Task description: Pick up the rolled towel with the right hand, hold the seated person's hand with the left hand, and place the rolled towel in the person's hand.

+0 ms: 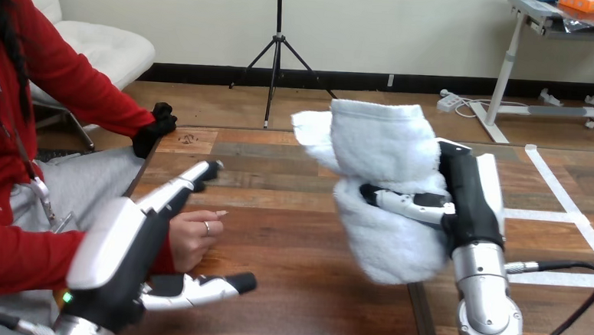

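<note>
Rolled towel (383,149): white and bunched, held up above the wooden table (297,244), well to the right of the person's hand (194,235). Pinched across the middle by a black-and-white thumb curled over its front; other fingers hidden behind the cloth. Right hand (470,211) upright at its right side, silver forearm rising from below.

Around the person's hand: straight, spread fingers (194,176) reaching past its far side, thumb stretched flat along its near side, neither curled round it. Left hand (132,243) open, palm just left of the person's hand, which sits in the gap between fingers and thumb. Cannot tell whether touching.
</note>
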Motion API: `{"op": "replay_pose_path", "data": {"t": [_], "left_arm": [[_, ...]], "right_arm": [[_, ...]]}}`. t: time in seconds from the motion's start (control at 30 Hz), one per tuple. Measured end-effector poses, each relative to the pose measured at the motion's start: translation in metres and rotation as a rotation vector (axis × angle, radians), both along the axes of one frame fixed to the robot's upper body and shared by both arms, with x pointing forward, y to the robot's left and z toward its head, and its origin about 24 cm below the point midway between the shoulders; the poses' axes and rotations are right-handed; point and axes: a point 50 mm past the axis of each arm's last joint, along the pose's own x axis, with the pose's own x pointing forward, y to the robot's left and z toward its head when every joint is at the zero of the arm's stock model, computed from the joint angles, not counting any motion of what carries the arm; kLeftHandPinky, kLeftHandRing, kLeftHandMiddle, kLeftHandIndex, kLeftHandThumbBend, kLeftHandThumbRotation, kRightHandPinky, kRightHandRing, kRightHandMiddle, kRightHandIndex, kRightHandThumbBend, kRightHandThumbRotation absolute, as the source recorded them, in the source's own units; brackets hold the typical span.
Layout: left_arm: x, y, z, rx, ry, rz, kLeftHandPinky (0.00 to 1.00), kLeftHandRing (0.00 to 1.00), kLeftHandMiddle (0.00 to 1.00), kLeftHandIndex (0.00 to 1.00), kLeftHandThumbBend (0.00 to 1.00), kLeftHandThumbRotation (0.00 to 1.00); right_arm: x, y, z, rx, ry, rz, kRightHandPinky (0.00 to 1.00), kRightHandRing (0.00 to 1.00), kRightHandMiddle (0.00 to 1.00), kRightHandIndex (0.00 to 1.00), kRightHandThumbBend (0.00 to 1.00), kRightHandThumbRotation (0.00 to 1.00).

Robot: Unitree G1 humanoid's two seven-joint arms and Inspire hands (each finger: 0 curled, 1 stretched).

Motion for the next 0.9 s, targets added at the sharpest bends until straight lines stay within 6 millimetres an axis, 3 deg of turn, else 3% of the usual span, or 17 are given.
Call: {"op": "replay_pose_path", "data": {"t": [0.9], "left_arm": [[0.019,0.026,0.025,0.202,-0.035,-0.005,0.86,0.88,0.9,0.92,1.0,0.49]], "right_arm": [[-0.012,0.013,-0.009,0.037,0.008,0.092,0.31,0.36,0.48,0.47,0.78,0.0]]}}
